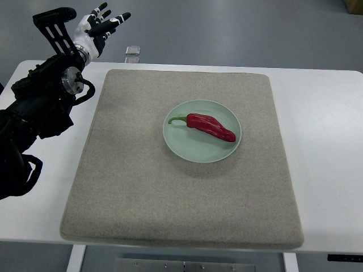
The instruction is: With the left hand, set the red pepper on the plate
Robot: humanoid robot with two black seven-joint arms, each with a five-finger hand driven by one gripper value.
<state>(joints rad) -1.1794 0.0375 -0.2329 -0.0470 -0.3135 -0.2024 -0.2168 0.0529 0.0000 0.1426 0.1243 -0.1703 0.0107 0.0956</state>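
Even, soft overhead light, sharp picture.
The white table is bright but not blown out; the plate casts a faint shadow toward the near side, the pepper carries small highlights, and the dark arm loses detail.

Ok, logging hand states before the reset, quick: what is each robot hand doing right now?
Left robot hand: open, fingers spread, holding nothing; the red pepper lies on the plate.
Right robot hand: not in view.

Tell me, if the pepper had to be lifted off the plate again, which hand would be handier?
Left, probably. The left hand hangs open beyond the table's far left corner; no right arm shows at all. The red pepper lies on the plate.
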